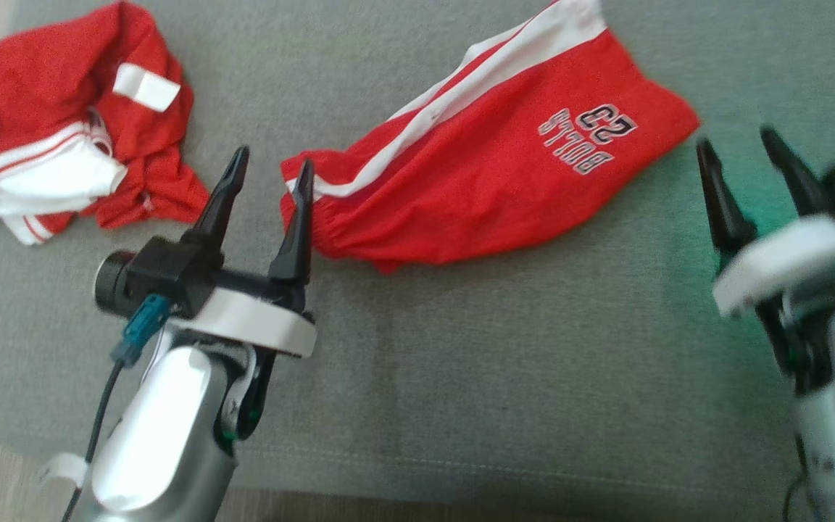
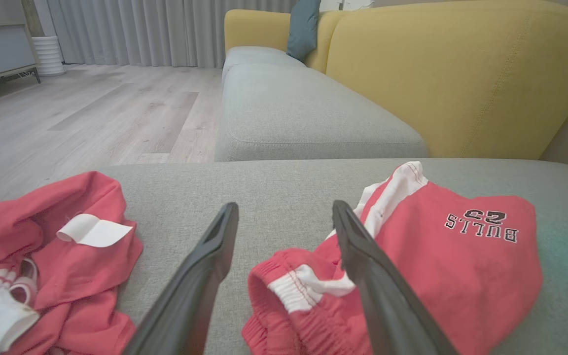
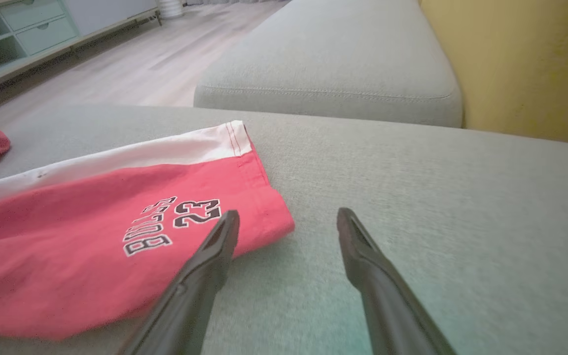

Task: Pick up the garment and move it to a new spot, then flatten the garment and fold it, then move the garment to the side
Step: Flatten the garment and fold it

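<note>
Currently, left tool (image 1: 275,156) gapes beside red shorts (image 1: 490,181).

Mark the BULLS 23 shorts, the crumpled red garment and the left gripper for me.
BULLS 23 shorts (image 1: 504,181): head view, red fabric mid-leg.
crumpled red garment (image 1: 40,80): head view, red upper fold.
left gripper (image 1: 274,156): head view, midway between its open fingertips.

Before me, the red shorts (image 1: 475,196) read "BULLS 23" in outlined lettering near their leg hem.
</note>
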Robot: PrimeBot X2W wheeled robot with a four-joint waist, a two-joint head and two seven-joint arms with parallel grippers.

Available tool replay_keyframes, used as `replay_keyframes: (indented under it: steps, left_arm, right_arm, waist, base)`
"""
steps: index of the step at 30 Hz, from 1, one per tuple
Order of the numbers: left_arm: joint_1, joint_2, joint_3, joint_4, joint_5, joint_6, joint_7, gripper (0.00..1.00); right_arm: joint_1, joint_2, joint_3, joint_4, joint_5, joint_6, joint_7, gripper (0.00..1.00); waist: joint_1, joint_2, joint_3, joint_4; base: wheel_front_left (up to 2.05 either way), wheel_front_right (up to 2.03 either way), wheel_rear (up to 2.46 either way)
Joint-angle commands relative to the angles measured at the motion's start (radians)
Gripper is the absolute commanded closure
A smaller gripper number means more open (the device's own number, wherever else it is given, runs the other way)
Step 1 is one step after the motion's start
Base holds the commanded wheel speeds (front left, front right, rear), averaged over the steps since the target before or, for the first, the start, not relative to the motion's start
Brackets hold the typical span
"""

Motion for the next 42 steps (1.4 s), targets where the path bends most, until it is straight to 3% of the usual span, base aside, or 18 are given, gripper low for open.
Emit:
replay_keyframes:
  steps: [1,9,16,17,19,27,34,42]
  left_arm:
    - [-0.041,0.009,0.027,-0.031,0.010,-0.008,-0.006,0.00]
    - [-0.075,-0.033,0.031,-0.015,0.031,-0.044,-0.006,0.00]
    - [-0.065,-0.052,0.054,-0.004,0.047,-0.064,-0.006,0.00]
    - [-0.064,-0.054,0.058,-0.003,0.049,-0.066,-0.006,0.00]
    - [-0.063,-0.058,0.063,0.000,0.054,-0.072,-0.006,0.00]
    - [-0.043,-0.067,0.082,0.009,0.074,-0.082,-0.006,0.00]
    - [0.002,-0.058,0.098,0.015,0.085,-0.087,-0.006,0.00]
    - [0.039,-0.045,0.095,0.018,0.085,-0.090,-0.006,0.00]
  right_arm:
    - [-0.059,-0.023,0.042,-0.002,0.017,0.004,0.019,0.00]
    - [-0.251,-0.079,0.135,0.229,0.070,0.004,0.161,0.00]
    - [-0.318,-0.068,0.204,0.311,0.135,0.004,0.285,0.02]
    - [-0.325,-0.062,0.206,0.319,0.147,0.004,0.291,0.45]
    - [-0.333,-0.055,0.210,0.336,0.165,0.004,0.301,1.00]
    - [-0.228,-0.012,0.118,0.308,0.193,0.004,0.177,1.00]
    - [0.039,0.085,-0.055,0.145,0.175,0.004,0.069,1.00]
    - [0.214,0.141,-0.193,-0.002,0.152,0.004,0.049,1.00]
  waist:
    - [-0.0001,0.0000,0.038,0.031]
    - [-0.0001,0.0000,0.078,0.078]
    - [-0.0001,0.0000,0.072,0.082]
    - [-0.0001,0.0000,0.072,0.081]
    - [-0.0001,0.0000,0.070,0.080]
    - [-0.0001,0.0000,0.038,0.068]
    - [-0.0001,0.0000,-0.014,0.022]
    - [-0.0001,0.0000,-0.045,-0.018]
  base:
    - [0.00,0.00,0.00]
    - [0.00,0.00,0.00]
    - [0.00,0.00,0.00]
    - [0.00,0.00,0.00]
    - [0.00,0.00,0.00]
    - [0.00,0.00,0.00]
    - [0.00,0.00,0.00]
    - [0.00,0.00,0.00]
